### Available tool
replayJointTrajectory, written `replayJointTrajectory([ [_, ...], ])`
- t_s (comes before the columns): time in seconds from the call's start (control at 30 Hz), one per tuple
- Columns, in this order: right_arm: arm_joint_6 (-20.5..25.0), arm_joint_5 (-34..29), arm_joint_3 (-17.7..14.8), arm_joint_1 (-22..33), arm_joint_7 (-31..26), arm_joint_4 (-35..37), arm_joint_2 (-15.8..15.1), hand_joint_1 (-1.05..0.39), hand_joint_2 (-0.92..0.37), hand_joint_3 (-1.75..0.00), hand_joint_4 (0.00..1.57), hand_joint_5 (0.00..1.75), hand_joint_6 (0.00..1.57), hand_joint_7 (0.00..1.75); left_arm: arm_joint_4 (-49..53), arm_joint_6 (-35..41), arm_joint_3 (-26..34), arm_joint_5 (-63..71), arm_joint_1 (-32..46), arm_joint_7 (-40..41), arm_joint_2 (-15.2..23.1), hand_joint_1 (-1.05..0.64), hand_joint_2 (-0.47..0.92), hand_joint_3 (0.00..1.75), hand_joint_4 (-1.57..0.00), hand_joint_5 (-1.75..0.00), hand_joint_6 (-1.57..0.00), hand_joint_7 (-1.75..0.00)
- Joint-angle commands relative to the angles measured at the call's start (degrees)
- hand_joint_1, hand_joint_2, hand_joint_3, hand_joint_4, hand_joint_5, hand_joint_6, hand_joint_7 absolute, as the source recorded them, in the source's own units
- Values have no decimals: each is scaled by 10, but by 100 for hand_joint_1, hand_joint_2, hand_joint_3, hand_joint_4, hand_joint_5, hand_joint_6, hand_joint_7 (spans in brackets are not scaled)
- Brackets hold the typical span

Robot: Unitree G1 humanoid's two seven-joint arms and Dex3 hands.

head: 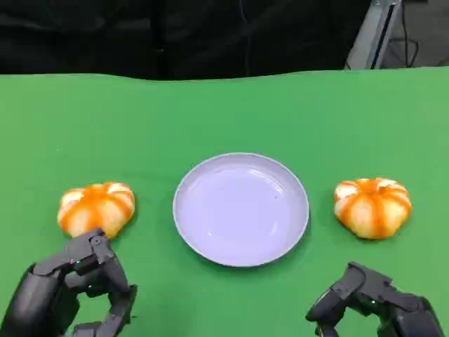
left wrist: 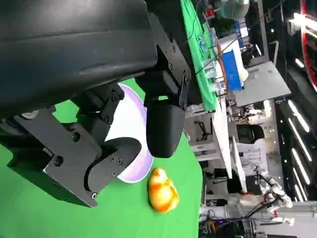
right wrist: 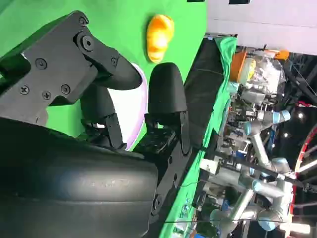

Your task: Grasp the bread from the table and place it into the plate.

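The green table (head: 224,112) lies flat and open. The plate (head: 240,208) sits in the middle with nothing in it. One bread (head: 96,208) lies to its left and another bread (head: 372,206) to its right, each with a strip of bare cloth between it and the plate. The left hand (head: 74,291) hangs just in front of the left bread, well above the table and clear of it. The right hand (head: 379,307) is near the right bread, with bare cloth between them.
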Motion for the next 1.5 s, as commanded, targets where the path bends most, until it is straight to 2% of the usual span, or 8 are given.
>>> replayJointTrajectory([
  [0.03,-2,3,-1,0,-3,-3,-1,-11,-37,-126,69,160,76,133,6,-12,4,-3,-1,-3,7,-4,36,119,-86,-175,-68,-175],
  [0.57,-4,3,-3,-1,-4,-4,-1,-10,-36,-127,69,160,76,133,-1,2,4,-14,0,2,3,-2,42,118,-81,-175,-67,-169],
  [0.67,-6,4,-3,0,-3,-4,-2,-9,-36,-127,69,160,76,133,-7,9,4,-15,0,13,-4,-5,60,91,-67,-174,-63,-154],
  [0.73,-4,4,-1,2,-3,-6,-1,-10,-36,-127,69,160,76,132,-18,30,3,-19,0,24,-11,-10,69,72,-56,-159,-60,-130],
  [0.93,-5,1,1,1,-4,-3,-1,-10,-37,-126,69,160,76,133,-44,70,5,52,-16,59,8,-12,70,58,-38,-116,-48,-76],
  [1.07,-3,2,2,0,-4,-1,-2,-11,-37,-126,69,160,76,133,-62,96,6,122,-28,79,28,-28,88,9,-32,-84,-52,-28],
  [1.23,-3,1,1,-4,-4,0,-3,-12,-38,-125,69,160,76,132,-82,134,-3,204,-42,97,51,-34,88,1,-22,-68,-44,-10],
  [1.5,-7,0,3,-11,-6,8,-1,-12,-38,-125,69,160,76,132,-37,168,-40,408,-126,116,139,-48,86,0,-2,-45,-25,-1],
])
